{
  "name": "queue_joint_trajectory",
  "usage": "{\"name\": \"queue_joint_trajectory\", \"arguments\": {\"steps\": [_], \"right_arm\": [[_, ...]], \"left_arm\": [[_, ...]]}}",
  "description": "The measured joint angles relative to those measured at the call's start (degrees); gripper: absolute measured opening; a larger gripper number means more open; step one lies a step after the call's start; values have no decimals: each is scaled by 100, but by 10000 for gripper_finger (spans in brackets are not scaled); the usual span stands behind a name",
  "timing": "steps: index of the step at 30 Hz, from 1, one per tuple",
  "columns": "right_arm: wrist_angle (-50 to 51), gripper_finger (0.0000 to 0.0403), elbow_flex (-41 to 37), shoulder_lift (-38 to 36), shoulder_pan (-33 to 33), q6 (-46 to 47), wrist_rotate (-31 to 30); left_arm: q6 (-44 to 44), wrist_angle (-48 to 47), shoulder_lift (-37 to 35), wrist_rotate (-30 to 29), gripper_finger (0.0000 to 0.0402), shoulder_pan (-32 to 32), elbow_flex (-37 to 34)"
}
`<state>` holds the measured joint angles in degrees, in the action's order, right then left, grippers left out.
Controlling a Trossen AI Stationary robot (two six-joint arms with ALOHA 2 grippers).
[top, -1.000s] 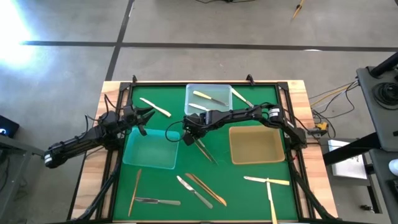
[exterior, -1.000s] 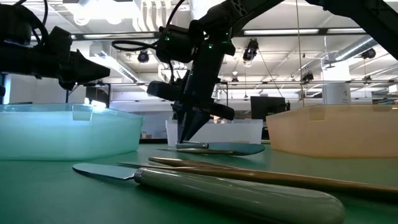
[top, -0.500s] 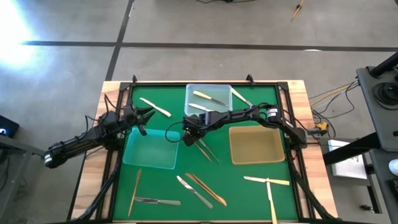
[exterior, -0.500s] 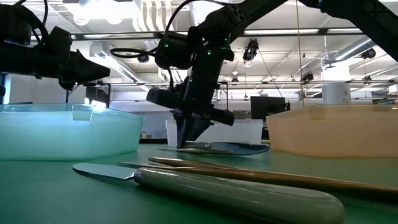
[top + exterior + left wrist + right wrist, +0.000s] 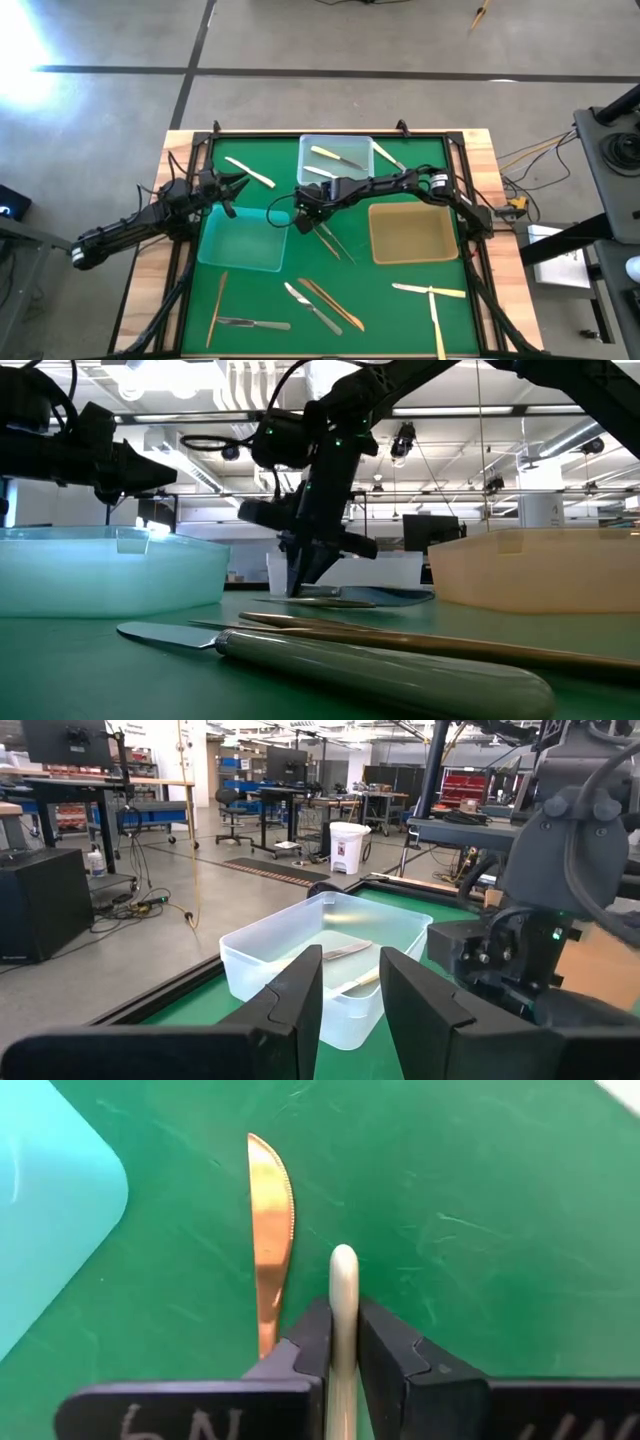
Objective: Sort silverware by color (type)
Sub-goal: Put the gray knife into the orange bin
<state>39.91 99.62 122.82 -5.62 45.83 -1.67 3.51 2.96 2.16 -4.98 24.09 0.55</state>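
Your green mat (image 5: 400, 310) lies strewn with silverware (image 5: 318, 308); the clear tray (image 5: 304, 165) holds two; the right gripper (image 5: 343, 1342) clamps a cream handle (image 5: 343, 1295).

Both slim, jointed black arms trail looping black cables. The right arm (image 5: 400, 184) shows a silver collar and small green lights; white handwritten marks cross the base of its matte black jaws.

The right gripper (image 5: 343, 1342) has its two dark fingers (image 5: 392, 1350) closed on a cream-white utensil handle (image 5: 343, 1285), whose rounded end sticks out past the fingertips. Just beside it a coppery gold knife (image 5: 267, 1240) lies on the green mat (image 5: 480, 1210); they seem apart. A pale blue tray corner (image 5: 50, 1230) is near.
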Motion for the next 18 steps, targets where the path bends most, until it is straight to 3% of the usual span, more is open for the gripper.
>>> {"name": "queue_joint_trajectory", "arguments": {"steps": [10, 18], "right_arm": [[764, 22, 23, -1349, 36, -1239, 30], [3189, 22, 36, -2441, 65, -1992, -6]], "left_arm": [[0, -1, 0, 1, 87, 0, -1], [0, 0, -1, -1, 87, 0, -1]]}}
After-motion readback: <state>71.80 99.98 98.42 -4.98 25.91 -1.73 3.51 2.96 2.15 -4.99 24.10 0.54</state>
